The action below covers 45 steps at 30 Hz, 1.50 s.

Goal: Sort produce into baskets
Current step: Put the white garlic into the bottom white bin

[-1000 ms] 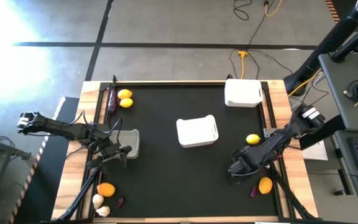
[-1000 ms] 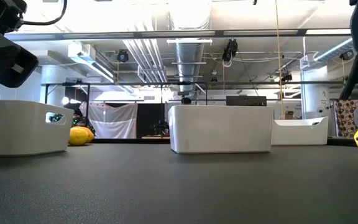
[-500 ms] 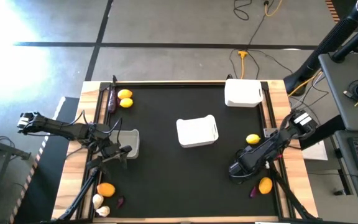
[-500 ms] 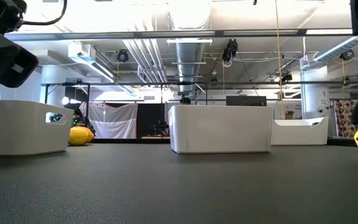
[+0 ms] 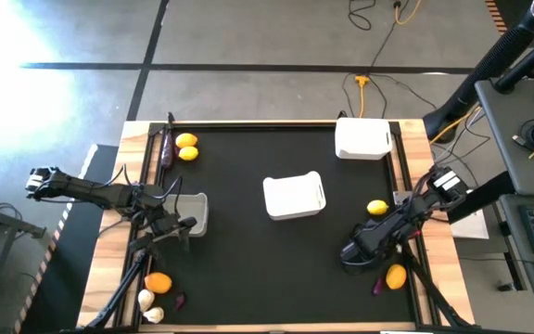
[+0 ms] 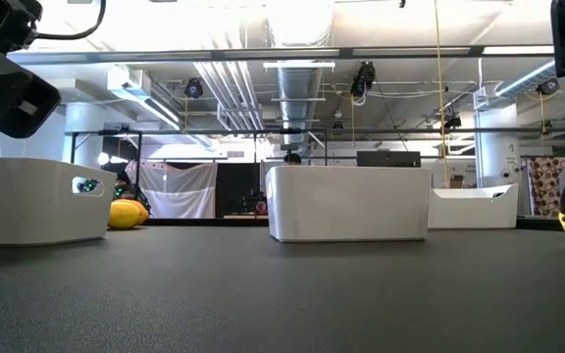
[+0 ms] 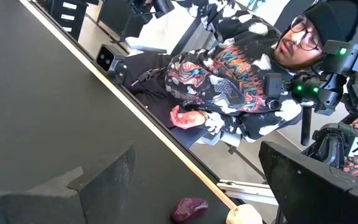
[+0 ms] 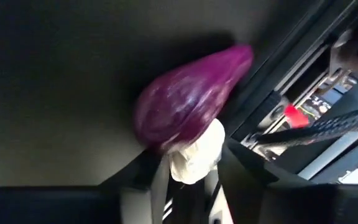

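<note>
My right gripper [image 5: 352, 254] is low over the mat at the near right, shut on a small purple piece [image 8: 188, 102] with a white end. A yellow lemon [image 5: 377, 208] lies just beyond it, and an orange citrus [image 5: 396, 276] and another purple piece [image 5: 378, 286] lie nearer the front edge. My left gripper [image 5: 180, 230] is open and empty beside the left basket [image 5: 193, 211]. A second basket [image 5: 294, 196] stands mid-table and a third [image 5: 362, 138] at the far right. My right gripper has the purple piece's white end [image 8: 196, 157] between its two fingers [image 8: 146, 180]. The purple body sticks out past the fingertips over the dark mat. Whether it is lifted clear of the mat I cannot tell.
Two lemons [image 5: 186, 147] and a dark eggplant [image 5: 166, 148] lie at the far left. An orange citrus [image 5: 158, 282], garlic bulbs [image 5: 149, 306] and a purple piece [image 5: 180, 301] lie at the near left. A person [image 7: 241, 68] sits beyond the table's near edge.
My right arm has shifted a little toward the table's near left, and in the low view it now stands partly in front of the lemon. My left arm has kept still.
</note>
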{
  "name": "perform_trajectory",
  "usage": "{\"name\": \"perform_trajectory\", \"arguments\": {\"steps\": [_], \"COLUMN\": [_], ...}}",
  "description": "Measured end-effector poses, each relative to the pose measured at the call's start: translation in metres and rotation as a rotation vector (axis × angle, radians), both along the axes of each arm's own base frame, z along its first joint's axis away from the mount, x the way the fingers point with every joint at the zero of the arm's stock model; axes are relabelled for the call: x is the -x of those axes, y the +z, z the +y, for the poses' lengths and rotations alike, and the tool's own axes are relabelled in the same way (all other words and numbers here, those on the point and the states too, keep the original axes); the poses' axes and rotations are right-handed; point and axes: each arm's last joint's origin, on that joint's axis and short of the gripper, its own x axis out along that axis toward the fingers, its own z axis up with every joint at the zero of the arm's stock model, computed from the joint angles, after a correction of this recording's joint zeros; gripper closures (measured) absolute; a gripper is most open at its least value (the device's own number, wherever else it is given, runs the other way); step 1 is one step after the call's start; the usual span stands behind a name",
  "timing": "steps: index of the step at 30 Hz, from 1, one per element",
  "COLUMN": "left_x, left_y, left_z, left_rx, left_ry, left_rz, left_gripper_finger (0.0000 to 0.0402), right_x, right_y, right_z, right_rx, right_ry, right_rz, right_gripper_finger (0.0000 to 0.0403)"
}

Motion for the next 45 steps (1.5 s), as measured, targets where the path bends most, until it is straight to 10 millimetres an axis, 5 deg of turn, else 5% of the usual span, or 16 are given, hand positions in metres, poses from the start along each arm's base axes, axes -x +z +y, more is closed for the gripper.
{"name": "perform_trajectory", "arguments": {"steps": [6,32,39,45], "left_x": [0.0,0.0,0.0,0.0], "left_y": [0.0,0.0,0.0,0.0], "left_z": [0.0,0.0,0.0,0.0], "left_rx": [0.0,0.0,0.0,0.0], "left_ry": [0.0,0.0,0.0,0.0], "left_rz": [0.0,0.0,-0.001,0.0], "left_gripper_finger": [0.0075,0.0075,0.0075,0.0075], "right_x": [-0.01,-0.073,-0.104,-0.133], "right_y": [0.015,0.074,0.107,0.158], "right_z": [0.006,0.032,0.038,0.036], "right_rx": [0.001,0.141,0.192,0.164], "right_ry": [-0.054,0.039,0.063,0.049], "right_rz": [-0.079,-0.55,-0.815,-1.008], "right_gripper_finger": [0.0313,0.0305,0.0305,0.0311]}}
